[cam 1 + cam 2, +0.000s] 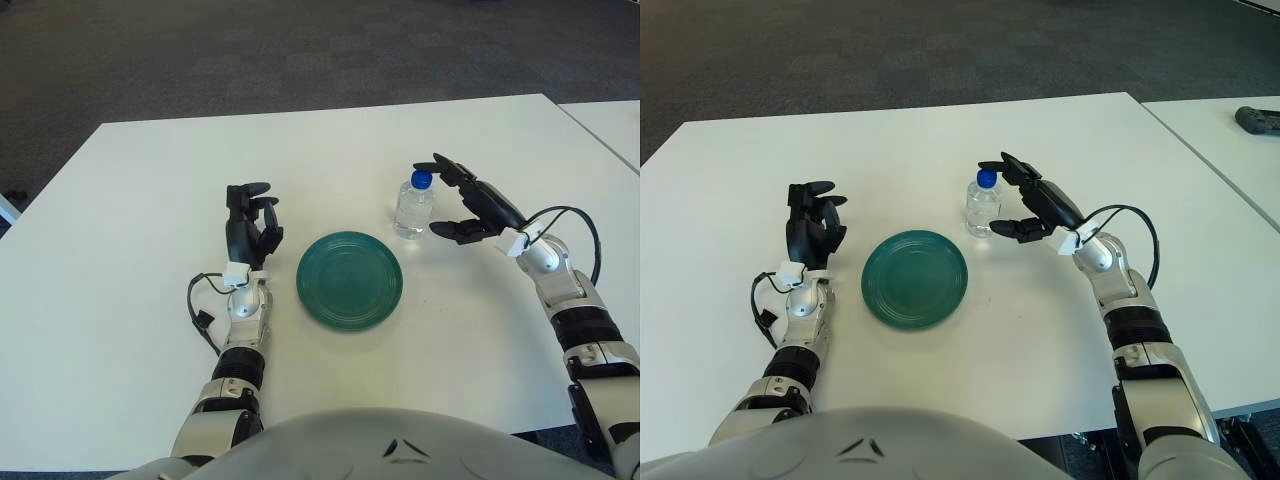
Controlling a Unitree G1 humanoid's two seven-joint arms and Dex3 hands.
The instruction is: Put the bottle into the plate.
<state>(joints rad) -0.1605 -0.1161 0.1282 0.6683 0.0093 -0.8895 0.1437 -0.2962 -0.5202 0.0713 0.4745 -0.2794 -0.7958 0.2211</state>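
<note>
My right hand (470, 205) is spread wide just beside the small clear plastic bottle with a blue cap (413, 204), standing upright behind the round green plate (349, 279)'s right edge (left hand (250, 225) idles left of it); a clumsy closing finger could topple it

Light was bright and even, apparently from overhead. The white table (120, 300) glared mildly without blowing out. Shadows were soft and short: a faint one lay under the plate (349, 279) toward six o'clock. The dark floor toward twelve o'clock stayed dim. Focus held throughout, without visible edge distortion.
</note>
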